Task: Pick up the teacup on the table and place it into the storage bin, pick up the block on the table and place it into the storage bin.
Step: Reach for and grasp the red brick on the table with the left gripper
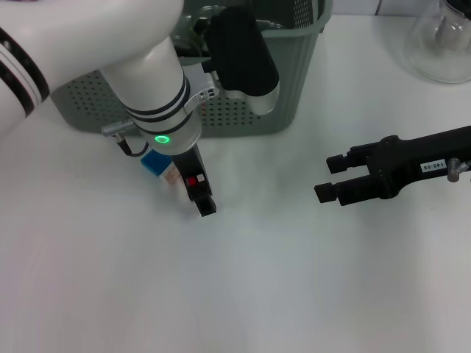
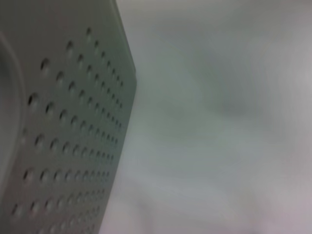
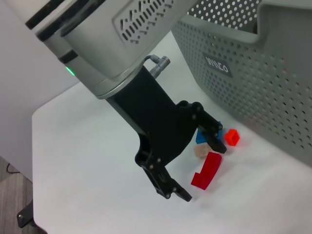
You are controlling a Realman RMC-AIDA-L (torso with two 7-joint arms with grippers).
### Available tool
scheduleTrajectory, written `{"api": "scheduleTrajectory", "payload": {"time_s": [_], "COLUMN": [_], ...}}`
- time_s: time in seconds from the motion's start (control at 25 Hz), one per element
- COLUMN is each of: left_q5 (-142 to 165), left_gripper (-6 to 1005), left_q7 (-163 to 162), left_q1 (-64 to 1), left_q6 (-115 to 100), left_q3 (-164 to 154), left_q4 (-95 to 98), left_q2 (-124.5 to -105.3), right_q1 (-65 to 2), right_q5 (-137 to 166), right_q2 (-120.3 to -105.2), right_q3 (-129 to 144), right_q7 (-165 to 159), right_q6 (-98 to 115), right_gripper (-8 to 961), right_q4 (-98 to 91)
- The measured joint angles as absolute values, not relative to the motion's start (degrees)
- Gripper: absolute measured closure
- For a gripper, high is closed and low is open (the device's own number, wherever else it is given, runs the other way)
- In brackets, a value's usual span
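Left gripper lowered to the white table just in front of the storage bin, fingers spread wide over a small cluster of toy blocks. From the right wrist view: one finger out over bare table, the other finger down among the pieces, nothing clamped between them. Cluster made up of a curved red block lying between the spread fingers, a tan block, a blue block and a small red-orange block nearest the bin wall. In the head view, only the blue block and a pale piece beside it peeking out from under the arm. Right gripper held apart over open table to the right, fingers parted and empty. Glass flask at the far right corner. No teacup made out; bin's inside mostly hidden by the left arm.
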State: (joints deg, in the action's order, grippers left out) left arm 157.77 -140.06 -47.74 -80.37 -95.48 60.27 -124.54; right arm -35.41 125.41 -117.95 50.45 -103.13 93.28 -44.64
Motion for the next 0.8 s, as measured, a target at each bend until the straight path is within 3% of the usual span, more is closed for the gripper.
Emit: {"api": "scheduleTrajectory", "payload": {"time_s": [0.8], "left_q5": [159.0], "left_gripper": [112], "left_q7": [-140.13], "left_q1": [-48.95], "left_q6": [-78.19], "left_q3": [-95.63], "left_q4": [56.73], "left_q2": [-124.54], "right_q1": [-35.6], "right_q5": [125.51], "right_q2": [-117.95], "right_q3": [50.45], "right_q7": [-103.09], "right_q6": [92.92], "right_gripper": [158], "right_q4": [-44.64]}}
